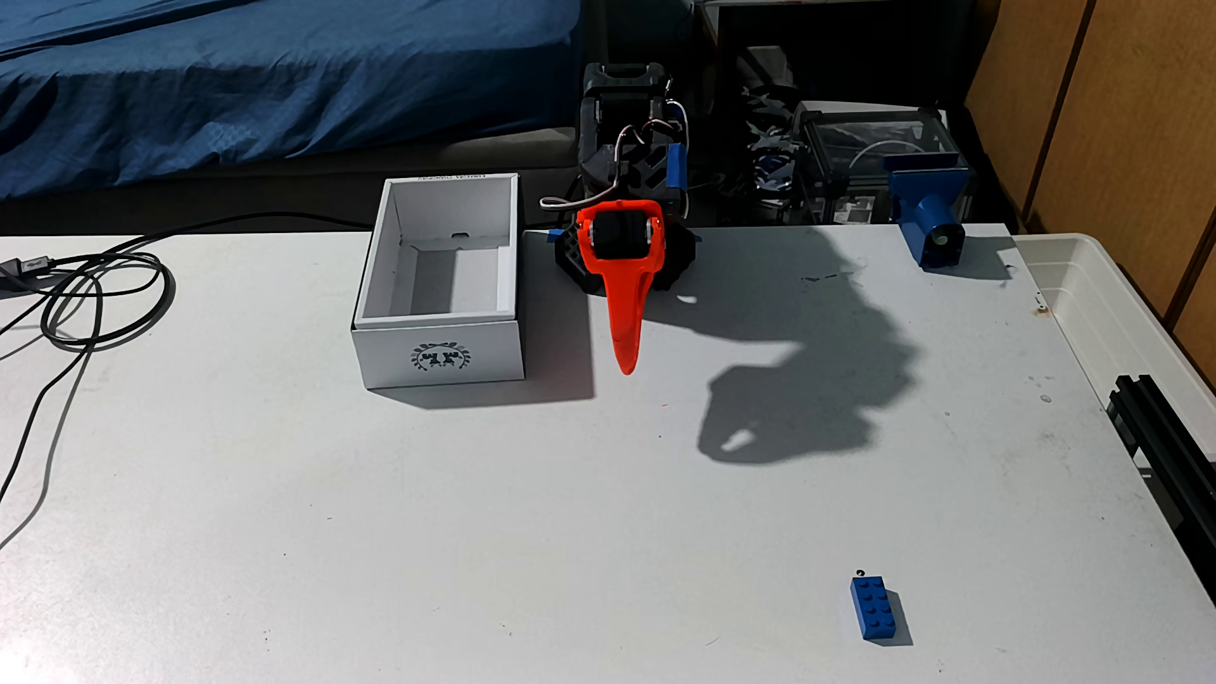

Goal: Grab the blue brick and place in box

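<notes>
The blue brick [874, 608] lies flat, studs up, near the table's front edge at the right. The box [439, 289], white with a dark wreath emblem on its near short side, stands open-topped and empty at the back, left of centre. My gripper [626, 367] hangs just right of the box, its orange finger [628, 309] pointing down and forward above the table. The other finger is hidden behind the orange one. No gap shows at the tip and nothing is held. The brick is far from the gripper, to the front right.
Coiled black cables [85, 296] lie at the table's left. A blue clamp piece [929, 217] sits at the back right. A translucent tub [1118, 316] and a black rail [1165, 427] line the right edge. The arm's shadow falls right of the gripper.
</notes>
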